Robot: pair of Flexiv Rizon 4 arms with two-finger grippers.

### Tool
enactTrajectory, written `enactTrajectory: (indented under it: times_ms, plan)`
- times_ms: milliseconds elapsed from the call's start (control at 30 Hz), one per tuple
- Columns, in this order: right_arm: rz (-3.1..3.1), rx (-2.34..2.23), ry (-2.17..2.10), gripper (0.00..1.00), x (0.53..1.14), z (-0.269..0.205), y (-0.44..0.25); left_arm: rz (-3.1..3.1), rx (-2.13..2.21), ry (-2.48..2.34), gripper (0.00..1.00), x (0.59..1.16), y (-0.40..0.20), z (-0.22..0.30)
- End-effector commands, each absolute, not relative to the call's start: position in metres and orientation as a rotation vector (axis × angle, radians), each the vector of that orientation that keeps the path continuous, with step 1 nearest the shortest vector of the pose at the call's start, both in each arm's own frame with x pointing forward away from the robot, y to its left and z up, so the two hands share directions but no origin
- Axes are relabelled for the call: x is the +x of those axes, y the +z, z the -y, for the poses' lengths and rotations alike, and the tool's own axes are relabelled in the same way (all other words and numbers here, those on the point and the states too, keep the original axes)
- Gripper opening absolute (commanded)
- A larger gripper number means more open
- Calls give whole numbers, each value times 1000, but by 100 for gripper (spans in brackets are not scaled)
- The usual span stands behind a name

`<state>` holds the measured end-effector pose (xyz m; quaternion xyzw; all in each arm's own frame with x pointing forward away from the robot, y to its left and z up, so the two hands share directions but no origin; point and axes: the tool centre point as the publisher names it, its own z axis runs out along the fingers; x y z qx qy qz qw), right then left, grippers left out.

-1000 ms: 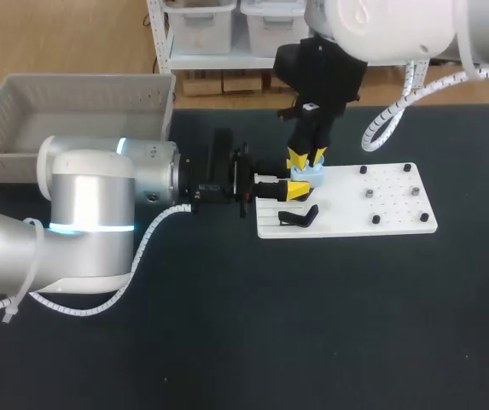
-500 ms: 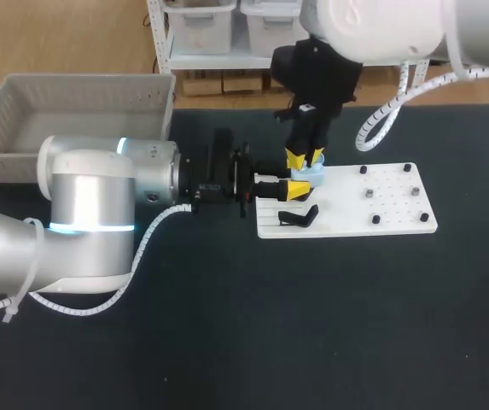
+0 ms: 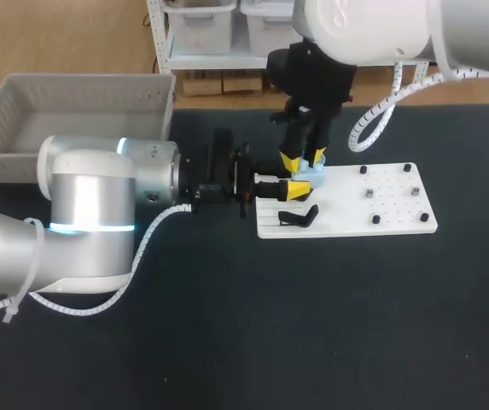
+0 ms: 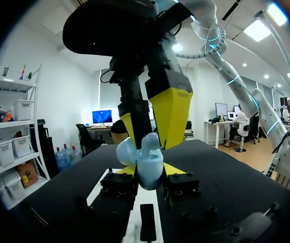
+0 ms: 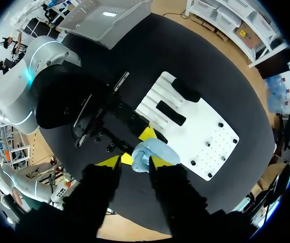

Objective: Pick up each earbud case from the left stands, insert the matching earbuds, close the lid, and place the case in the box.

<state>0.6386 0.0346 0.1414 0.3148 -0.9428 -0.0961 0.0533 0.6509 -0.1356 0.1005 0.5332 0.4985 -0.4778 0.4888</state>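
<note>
Blue case (image 4: 149,163), left pincer (image 4: 150,173), lid ajar (wrist view)

Robotics lab — left arm (image 3: 90,205), right arm (image 3: 372,26), black table (image 3: 312,325), white stand board (image 3: 398,209)

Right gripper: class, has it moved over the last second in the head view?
Yes. The right gripper has shifted slightly left, away from the pegs on the white board and toward the grey box.

Light blue earbud case (image 3: 311,173). Left gripper (image 3: 293,189) black with yellow tips. White stand board (image 3: 398,209), black pegs (image 3: 376,219), black stand (image 3: 298,217). Black table (image 3: 312,325). Pale grey box (image 3: 22,111). Left arm (image 3: 90,196) silver with cyan ring.
</note>
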Motion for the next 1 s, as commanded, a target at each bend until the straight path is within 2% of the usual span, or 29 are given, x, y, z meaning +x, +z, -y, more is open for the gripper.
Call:
enactTrajectory:
  times_ms: [33, 300, 500, 633, 1000]
  plan:
    - [2875, 965, -289, 100, 632, -31, 151, -1211, 1291, -1156, 0, 649, 101, 136]
    - [2927, 949, -365, 100, 627, -24, 175, -1211, 1291, -1156, 0, 649, 101, 136]
    - [3100, 631, -378, 100, 655, -14, 180, -1211, 1291, -1156, 0, 649, 101, 136]
    - [3228, 393, -378, 100, 675, -7, 178, -1211, 1291, -1156, 0, 649, 101, 136]
    - [3314, 272, -222, 100, 705, 9, 150, -1211, 1291, -1156, 0, 649, 101, 136]
